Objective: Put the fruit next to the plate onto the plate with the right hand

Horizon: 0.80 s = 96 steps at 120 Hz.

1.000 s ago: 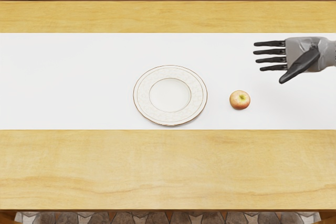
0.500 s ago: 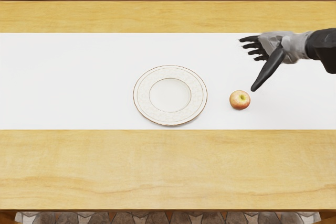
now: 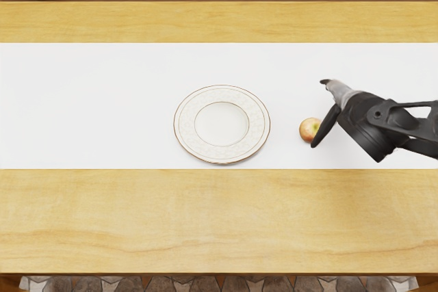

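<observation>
Apple (image 3: 308, 129) on the white runner (image 3: 102, 100), just right of the plate (image 3: 257, 125), toward the table's (image 3: 205, 217) right edge. Right hand (image 3: 356, 117) beside it, fingers (image 3: 337, 89) stretched out, gripping nothing, thumb crossing the apple's right side.

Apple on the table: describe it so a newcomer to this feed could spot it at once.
Start at the white runner across the wooden table and find the white plate at its middle. Just right of the plate, apart from it, sits the apple: small, round, red-yellow, the only fruit, its right edge covered by the right hand.
</observation>
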Available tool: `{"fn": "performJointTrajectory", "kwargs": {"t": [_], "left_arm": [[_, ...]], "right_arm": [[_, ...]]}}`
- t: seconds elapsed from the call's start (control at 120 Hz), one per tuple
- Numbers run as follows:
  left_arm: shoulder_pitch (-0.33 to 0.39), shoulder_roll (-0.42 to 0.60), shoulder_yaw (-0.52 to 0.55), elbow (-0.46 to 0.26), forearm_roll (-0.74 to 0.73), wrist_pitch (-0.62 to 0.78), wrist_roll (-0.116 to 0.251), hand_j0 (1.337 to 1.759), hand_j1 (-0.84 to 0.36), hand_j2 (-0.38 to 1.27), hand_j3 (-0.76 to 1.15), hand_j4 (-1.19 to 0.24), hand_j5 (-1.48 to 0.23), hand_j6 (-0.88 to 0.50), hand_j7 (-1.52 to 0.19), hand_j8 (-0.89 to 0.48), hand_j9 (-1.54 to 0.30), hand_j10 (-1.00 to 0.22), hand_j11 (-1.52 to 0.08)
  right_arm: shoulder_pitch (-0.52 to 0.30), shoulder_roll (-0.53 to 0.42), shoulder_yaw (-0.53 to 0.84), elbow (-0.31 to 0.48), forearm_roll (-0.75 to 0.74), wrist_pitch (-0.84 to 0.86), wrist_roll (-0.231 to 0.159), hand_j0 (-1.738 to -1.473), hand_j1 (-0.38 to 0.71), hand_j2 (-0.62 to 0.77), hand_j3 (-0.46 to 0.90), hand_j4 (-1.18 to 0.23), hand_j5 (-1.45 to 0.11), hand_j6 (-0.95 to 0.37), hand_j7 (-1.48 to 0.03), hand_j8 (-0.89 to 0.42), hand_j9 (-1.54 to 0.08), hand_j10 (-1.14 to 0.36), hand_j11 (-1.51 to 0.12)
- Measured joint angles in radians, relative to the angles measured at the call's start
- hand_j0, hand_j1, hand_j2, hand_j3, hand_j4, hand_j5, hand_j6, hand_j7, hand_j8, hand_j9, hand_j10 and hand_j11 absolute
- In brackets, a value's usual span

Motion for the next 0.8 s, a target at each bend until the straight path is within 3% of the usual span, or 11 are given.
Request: {"fn": "performJointTrajectory", "kwargs": {"t": [0.233,0.8], "left_arm": [[0.000,0.000,0.000,0.000,0.000,0.000,0.000,1.658,0.34,0.00,0.00,-0.01,-0.01,-0.01,-0.01,-0.01,-0.01,-0.01,-0.01],[0.000,0.000,0.000,0.000,0.000,0.000,0.000,1.658,0.34,0.00,0.00,-0.01,-0.01,-0.01,-0.01,-0.01,-0.01,-0.01,-0.01]], "right_arm": [[-0.001,0.132,-0.094,-0.061,0.002,-0.018,0.000,-1.658,-0.23,-0.02,0.00,-0.10,-0.13,-0.10,-0.13,-0.10,-0.13,-0.10,-0.13],[0.030,0.131,-0.120,-0.083,0.008,-0.020,0.000,-1.658,0.04,-0.05,0.00,-0.33,-0.43,-0.33,-0.43,-0.33,-0.43,-0.33,-0.44]]}}
